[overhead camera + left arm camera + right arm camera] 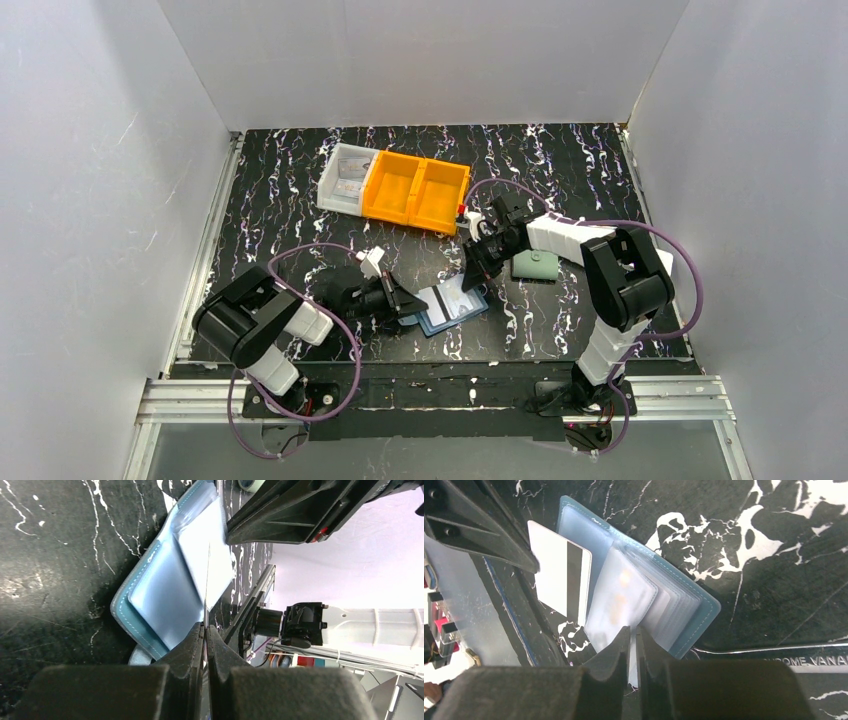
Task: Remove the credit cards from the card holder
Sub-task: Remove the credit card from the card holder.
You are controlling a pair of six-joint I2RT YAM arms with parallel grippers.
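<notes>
The blue card holder (458, 310) lies open on the black marbled table between the two arms, its clear pockets (639, 600) fanned upward. My left gripper (205, 626) is shut on a credit card (558, 577), white with a dark stripe. The card shows edge-on in the left wrist view (206, 580) and sticks out of the holder's left side. My right gripper (632, 630) stands over the holder's other edge, its jaws nearly together on a clear pocket sheet. In the top view the left gripper (408, 300) and right gripper (472, 280) flank the holder.
An orange two-compartment bin (415, 190) and a clear bin (345, 178) stand at the back. A grey-green wallet (535, 265) lies under the right forearm. A steel bar with stamped lettering (774, 652) lies beside the holder's corner.
</notes>
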